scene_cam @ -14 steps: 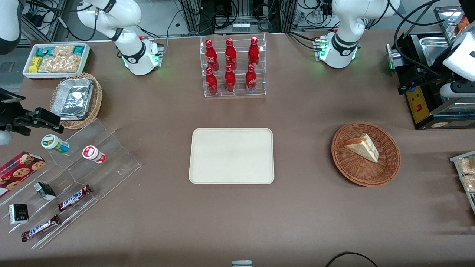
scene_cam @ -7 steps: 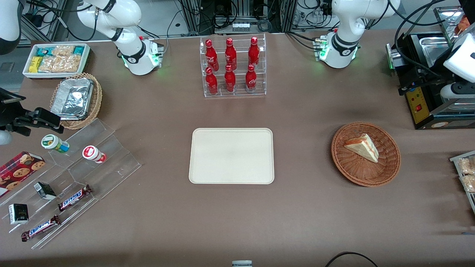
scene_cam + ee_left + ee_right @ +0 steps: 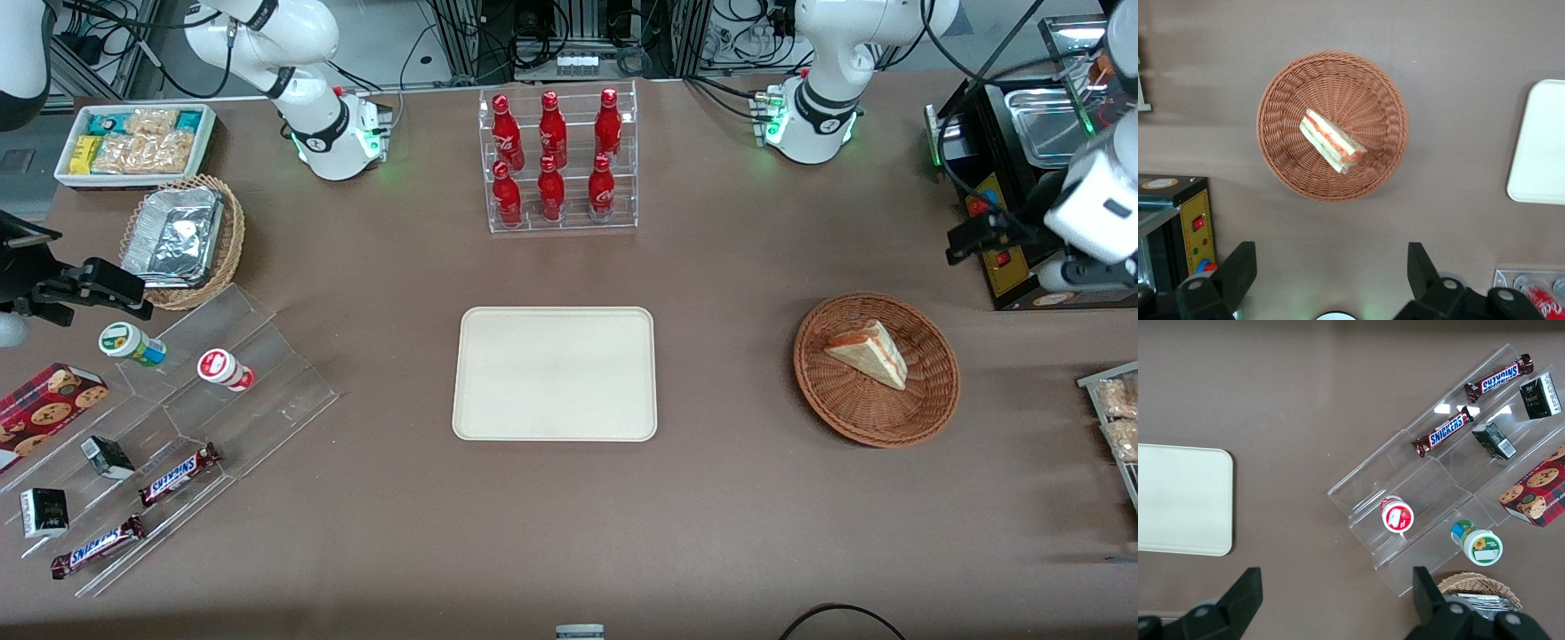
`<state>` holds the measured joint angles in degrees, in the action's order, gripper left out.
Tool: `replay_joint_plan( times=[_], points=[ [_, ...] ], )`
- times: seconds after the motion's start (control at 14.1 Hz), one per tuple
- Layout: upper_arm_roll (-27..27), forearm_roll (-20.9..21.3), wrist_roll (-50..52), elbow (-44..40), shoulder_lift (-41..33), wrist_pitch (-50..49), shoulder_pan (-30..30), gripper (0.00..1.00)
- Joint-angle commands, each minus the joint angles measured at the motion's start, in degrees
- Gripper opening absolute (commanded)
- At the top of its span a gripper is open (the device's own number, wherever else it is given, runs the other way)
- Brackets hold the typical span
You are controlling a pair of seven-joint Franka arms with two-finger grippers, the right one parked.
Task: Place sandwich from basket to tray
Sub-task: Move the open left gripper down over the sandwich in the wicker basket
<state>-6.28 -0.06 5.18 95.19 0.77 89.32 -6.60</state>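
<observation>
The sandwich (image 3: 867, 353) (image 3: 1333, 140), a pale wedge with red and green filling along its cut edge, lies in the round reddish-brown basket (image 3: 925, 396) (image 3: 1371, 100) toward the working arm's end of the table. The cream tray (image 3: 556, 373) (image 3: 1541, 143) rests flat at the table's middle with nothing on it. My left gripper (image 3: 971, 238) (image 3: 1330, 267) hangs high above the table, beside the basket and farther from the front camera than it. It is open, its black fingers (image 3: 1238, 267) spread wide with only bare table between them.
A black machine (image 3: 1009, 187) (image 3: 1178, 213) stands beside the gripper at the table's end. An acrylic rack of red bottles (image 3: 558, 160) stands farther from the front camera than the tray. Packaged snacks (image 3: 1116, 418) sit at the table's edge near the basket. A clear display stand (image 3: 178, 427) lies toward the parked arm's end.
The left arm's wrist and gripper have shifted nearer to the front camera and toward the basket. The sandwich, basket and tray have not moved.
</observation>
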Motion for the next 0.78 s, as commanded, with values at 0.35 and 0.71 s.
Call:
replay_joint_plan(
  times=[0.35,0.71],
  points=[
    [0.3,2.3,14.9,9.6,6.7,15.0,0.2,1.0],
    [0.4,1.8,31.8,20.3,6.9,30.3,-0.6,1.0]
  ],
)
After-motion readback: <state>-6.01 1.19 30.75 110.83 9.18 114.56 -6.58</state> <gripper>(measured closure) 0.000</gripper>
